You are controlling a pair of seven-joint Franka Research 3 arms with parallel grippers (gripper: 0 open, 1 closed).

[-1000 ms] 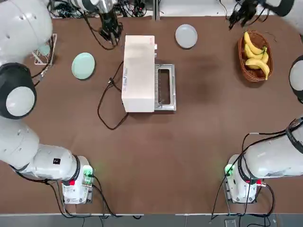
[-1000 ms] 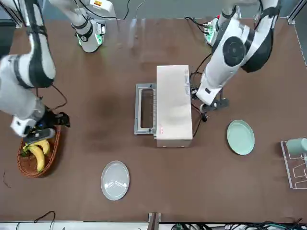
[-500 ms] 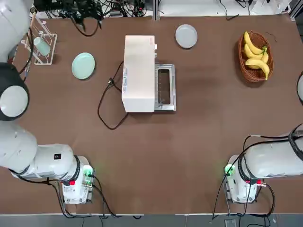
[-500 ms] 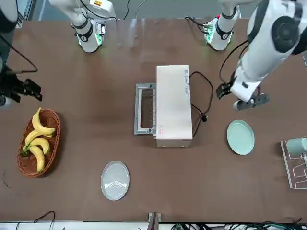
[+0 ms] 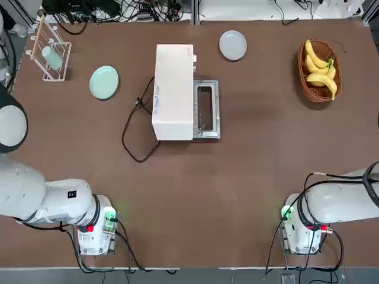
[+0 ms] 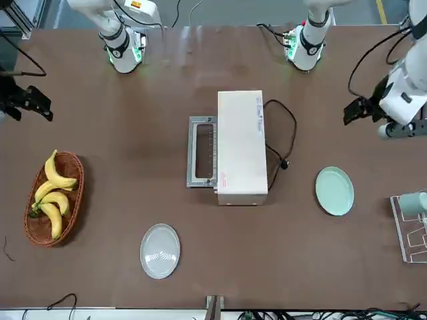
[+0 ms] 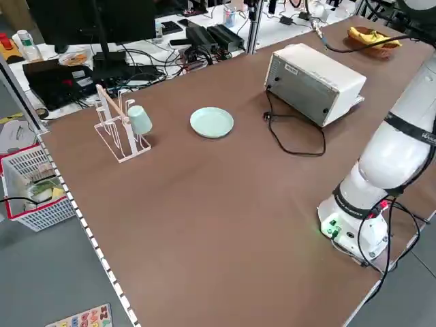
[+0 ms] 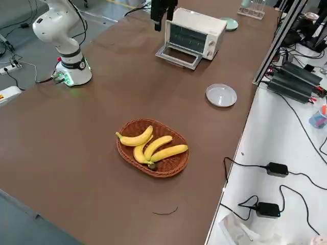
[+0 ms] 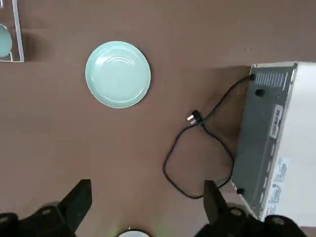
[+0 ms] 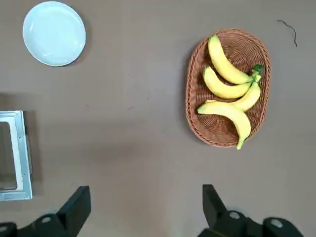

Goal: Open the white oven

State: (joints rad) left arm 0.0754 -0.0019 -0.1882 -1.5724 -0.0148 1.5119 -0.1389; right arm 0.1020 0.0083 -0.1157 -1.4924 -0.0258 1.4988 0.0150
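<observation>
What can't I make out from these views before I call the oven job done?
- Inside of the white oven: top and front views look down on its roof; right side view is too distant.
- Oven knobs: too small in the right side view.
- Power cord: its plug lies loose on the table; a power strip is in view on the floor.
</observation>
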